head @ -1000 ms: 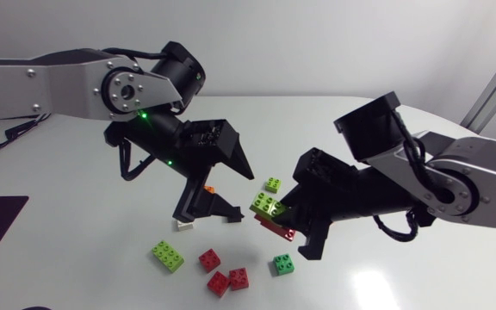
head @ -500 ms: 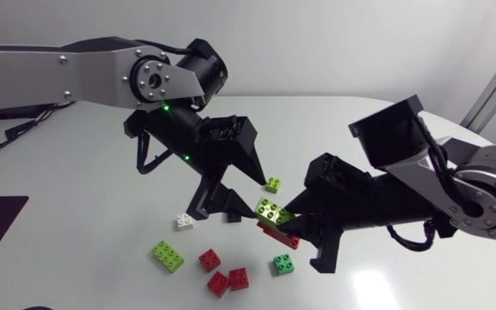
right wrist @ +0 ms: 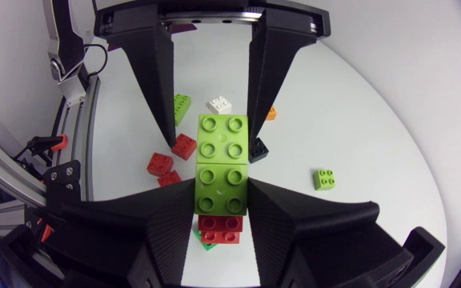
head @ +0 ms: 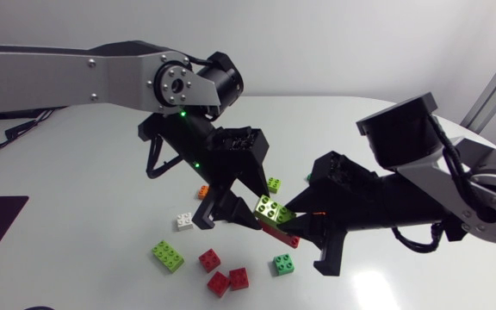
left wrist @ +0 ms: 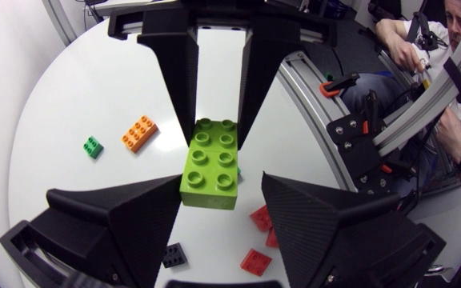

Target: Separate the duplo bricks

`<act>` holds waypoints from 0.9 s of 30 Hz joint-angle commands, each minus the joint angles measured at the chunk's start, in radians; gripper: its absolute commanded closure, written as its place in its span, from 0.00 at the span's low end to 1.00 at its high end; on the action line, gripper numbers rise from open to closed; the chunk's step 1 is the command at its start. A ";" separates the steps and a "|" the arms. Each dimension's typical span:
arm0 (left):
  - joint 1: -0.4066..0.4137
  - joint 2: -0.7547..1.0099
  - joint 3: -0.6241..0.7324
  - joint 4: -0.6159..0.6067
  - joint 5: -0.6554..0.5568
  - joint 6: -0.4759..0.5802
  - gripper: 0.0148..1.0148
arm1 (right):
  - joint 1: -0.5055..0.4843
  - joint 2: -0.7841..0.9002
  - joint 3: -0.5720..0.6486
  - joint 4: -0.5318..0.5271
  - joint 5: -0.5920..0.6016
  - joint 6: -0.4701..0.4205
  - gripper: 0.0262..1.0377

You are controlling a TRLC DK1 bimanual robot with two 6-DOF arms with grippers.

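Lime green studded plastic brick [head: 271,207] aloft over the white desk [head: 76,198].
Head view: right end effector [head: 293,222] is clamping it. Left wrist view: left end effector [left wrist: 218,212] is standing apart around it. Right wrist view: both fingers [right wrist: 166,220] are pressing its sides.

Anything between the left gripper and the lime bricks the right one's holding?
Nothing visible. The left gripper is open, with its fingers flanking the free end of the lime bricks. The right gripper clamps the other end.

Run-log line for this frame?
right gripper: shut on brick stack | left gripper: open around its far end | stack: not yet separated
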 commanded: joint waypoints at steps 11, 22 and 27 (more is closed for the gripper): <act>-0.019 0.044 0.050 -0.044 0.009 0.009 0.73 | 0.049 -0.025 -0.060 0.025 0.017 -0.021 0.69; -0.021 0.049 0.088 -0.079 0.011 0.002 0.73 | 0.181 -0.038 -0.117 0.076 0.189 -0.013 0.69; -0.010 0.049 0.117 -0.095 0.011 0.003 0.73 | 0.201 -0.031 -0.127 0.093 0.223 -0.008 0.69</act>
